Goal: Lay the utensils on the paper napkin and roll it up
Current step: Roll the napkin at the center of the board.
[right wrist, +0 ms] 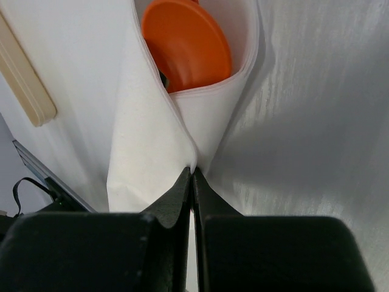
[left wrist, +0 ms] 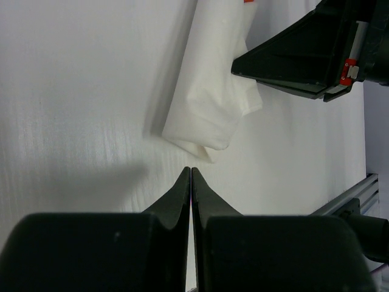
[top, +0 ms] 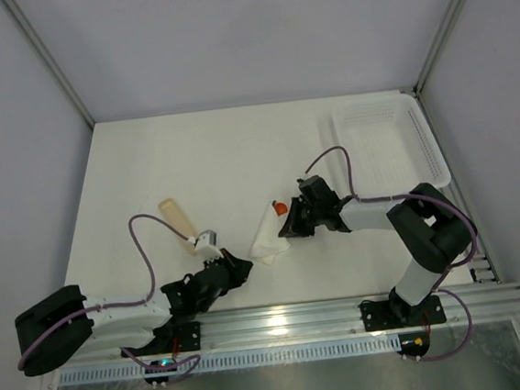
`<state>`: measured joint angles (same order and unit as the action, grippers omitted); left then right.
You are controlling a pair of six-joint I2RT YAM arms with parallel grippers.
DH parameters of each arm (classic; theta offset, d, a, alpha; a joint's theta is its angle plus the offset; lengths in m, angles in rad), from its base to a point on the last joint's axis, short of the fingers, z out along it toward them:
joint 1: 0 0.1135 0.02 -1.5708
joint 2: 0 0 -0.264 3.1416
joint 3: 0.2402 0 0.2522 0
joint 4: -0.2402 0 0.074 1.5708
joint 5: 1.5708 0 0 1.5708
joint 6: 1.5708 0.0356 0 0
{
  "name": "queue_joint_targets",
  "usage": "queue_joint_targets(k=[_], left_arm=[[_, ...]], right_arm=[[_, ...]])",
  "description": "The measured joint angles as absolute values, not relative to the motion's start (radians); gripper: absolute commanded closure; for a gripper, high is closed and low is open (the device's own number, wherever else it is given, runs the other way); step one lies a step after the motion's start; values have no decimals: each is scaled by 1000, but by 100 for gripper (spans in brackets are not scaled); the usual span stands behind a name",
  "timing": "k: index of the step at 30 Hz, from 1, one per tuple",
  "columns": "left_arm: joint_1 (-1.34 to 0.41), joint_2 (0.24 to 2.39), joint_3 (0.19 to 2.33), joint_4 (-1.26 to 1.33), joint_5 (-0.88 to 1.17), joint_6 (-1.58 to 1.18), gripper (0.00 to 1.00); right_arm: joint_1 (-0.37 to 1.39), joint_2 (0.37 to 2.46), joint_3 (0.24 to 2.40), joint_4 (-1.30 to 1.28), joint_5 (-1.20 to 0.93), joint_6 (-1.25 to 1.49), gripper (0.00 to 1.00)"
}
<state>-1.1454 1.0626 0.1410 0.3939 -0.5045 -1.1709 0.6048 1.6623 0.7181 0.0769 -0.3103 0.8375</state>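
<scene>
1. White paper napkin: loosely rolled, lying on the off-white surface.
2. Orange round plastic utensil: inside the napkin's open end.
3. Pale tan flat wooden stick: left of the napkin, apart from it.
4. My right hand: pressed together, tips touching the napkin's edge.
5. My left hand: pressed together, empty, just beside the napkin.

The napkin is white, a shade brighter than the off-white bench. One utensil is orange (plain, no pattern); the stick is pale tan. The basket is white mesh, the cables purple, the fingers black.
</scene>
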Motion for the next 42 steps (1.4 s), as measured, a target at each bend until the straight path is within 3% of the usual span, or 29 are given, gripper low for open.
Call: queue_joint_targets(k=[14,22,28,42], left_arm=[[-1076,1152,141,515,-459,-1142,100],[-1022,958,214,283,-468,-1085,98],[-926,970,363,131,-425,-1038,100],[-926,1232,130,698,-238,-1122,100]], right_arm=[[581,1638,684,127,-275,905,96],[567,1639,726,101,-279,839,96],[566,1649,807,13,-279,722,96],[566,1649,841,-47,-275,660,96]])
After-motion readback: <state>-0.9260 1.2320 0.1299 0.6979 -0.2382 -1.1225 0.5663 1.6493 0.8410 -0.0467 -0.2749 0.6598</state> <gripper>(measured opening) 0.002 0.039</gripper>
